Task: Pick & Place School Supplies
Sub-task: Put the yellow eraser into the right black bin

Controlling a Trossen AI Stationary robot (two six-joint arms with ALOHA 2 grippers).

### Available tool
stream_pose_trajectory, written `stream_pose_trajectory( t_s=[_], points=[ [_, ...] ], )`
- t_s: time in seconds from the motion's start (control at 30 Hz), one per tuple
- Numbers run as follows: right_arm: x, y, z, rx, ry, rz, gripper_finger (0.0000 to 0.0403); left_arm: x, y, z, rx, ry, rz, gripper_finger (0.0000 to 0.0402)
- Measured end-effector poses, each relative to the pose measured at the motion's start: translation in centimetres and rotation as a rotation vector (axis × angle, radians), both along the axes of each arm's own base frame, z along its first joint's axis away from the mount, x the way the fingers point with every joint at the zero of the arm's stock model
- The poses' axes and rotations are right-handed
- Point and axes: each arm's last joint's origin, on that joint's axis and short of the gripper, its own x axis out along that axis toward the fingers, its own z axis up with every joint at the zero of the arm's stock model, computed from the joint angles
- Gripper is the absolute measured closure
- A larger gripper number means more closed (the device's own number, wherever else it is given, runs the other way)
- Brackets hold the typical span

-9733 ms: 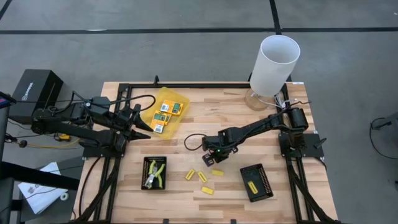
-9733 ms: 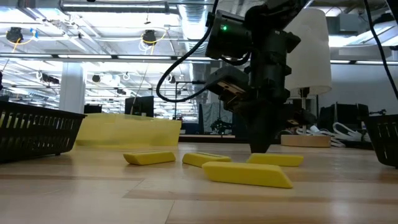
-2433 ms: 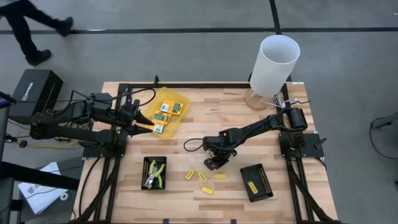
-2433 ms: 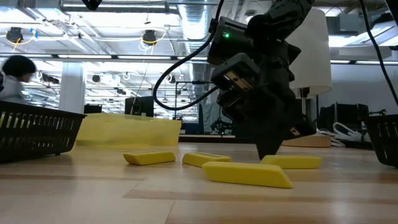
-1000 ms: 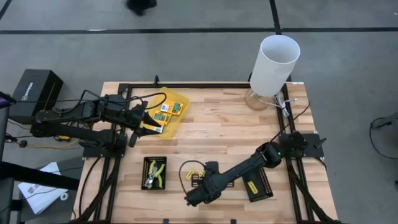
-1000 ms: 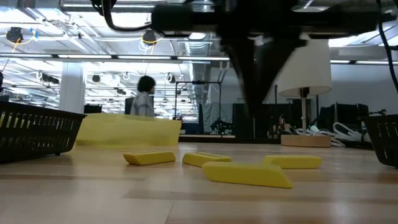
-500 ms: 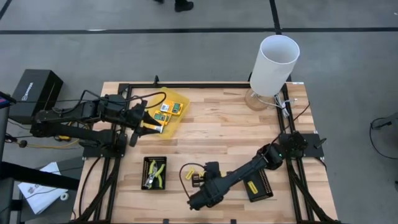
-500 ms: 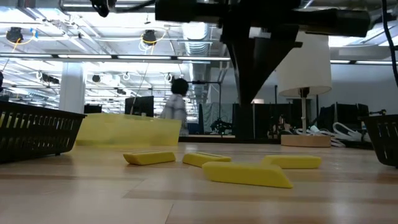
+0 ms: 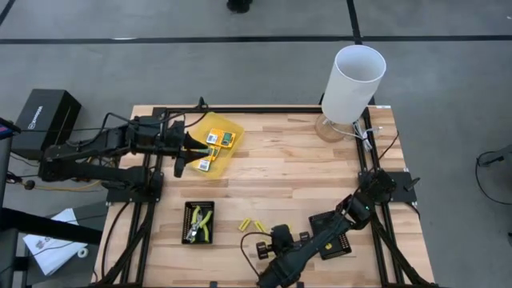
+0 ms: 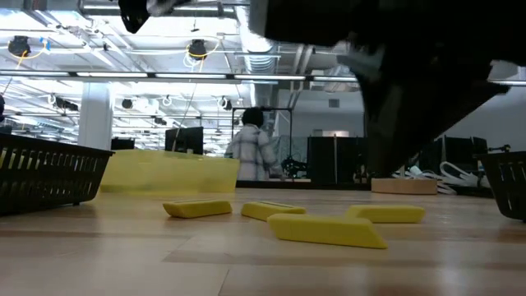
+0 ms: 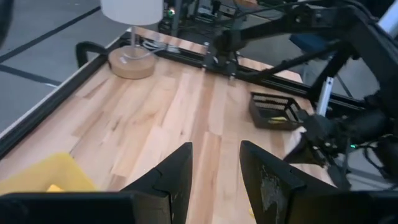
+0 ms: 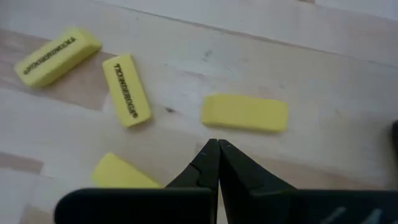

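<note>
Three yellow-orange-green packets (image 9: 212, 139) lie in the translucent yellow container (image 9: 228, 128). The plier-like tool (image 9: 198, 222) lies in the left black tray (image 9: 186, 210). Several yellow stubby pieces (image 12: 245, 112) lie flat on the wood; the high view shows two (image 9: 246, 226) and my right arm hides the others. My left gripper (image 9: 189, 149) hovers open at the container's near-left side, empty in its wrist view (image 11: 214, 171). My right gripper (image 9: 270, 274) is raised near the table's near edge, shut and empty (image 12: 217, 147), above the pieces.
A white lamp (image 9: 352, 84) stands at the far right corner. The right black tray (image 9: 338, 248) is partly under my right arm. Bare wood stretches across the table's middle (image 9: 280, 160). A person (image 10: 253, 152) stands in the room beyond the table.
My right arm has swung toward the table's near edge and risen, so it now fills the upper right of the low view. My left gripper has shifted slightly toward the far edge beside the yellow container. One yellow piece has shifted slightly to the right; the others have stayed put.
</note>
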Motion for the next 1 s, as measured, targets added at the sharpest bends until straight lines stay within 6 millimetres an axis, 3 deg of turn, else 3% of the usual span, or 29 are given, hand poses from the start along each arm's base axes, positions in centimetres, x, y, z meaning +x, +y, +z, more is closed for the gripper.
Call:
stream_pose_trajectory(
  t_s=[0.37,0.47,0.6,0.83,1.0],
  points=[
    [-0.5,0.2,0.4,-0.014,0.015,0.010,0.0403,0.2,0.7,-0.1,0.011,0.011,0.029,0.0273],
    [-0.4,-0.2,1.5,-0.018,-0.019,0.010,0.0403,0.7,0.6,-0.5,-0.007,0.040,-0.024,0.0273],
    [-0.7,-2.0,6.4,-0.044,-0.117,0.016,0.0403,2.4,0.4,-1.6,-0.013,0.107,-0.134,0.0287],
    [-2.0,-7.0,16.3,-0.161,-0.317,0.110,0.0403,6.9,-1.0,-5.1,-0.044,0.278,-0.340,0.0331],
    [-3.7,-10.6,21.4,-0.240,-0.328,0.197,0.0403,9.8,-2.5,-8.2,-0.008,0.371,-0.535,0.0373]
  ],
)
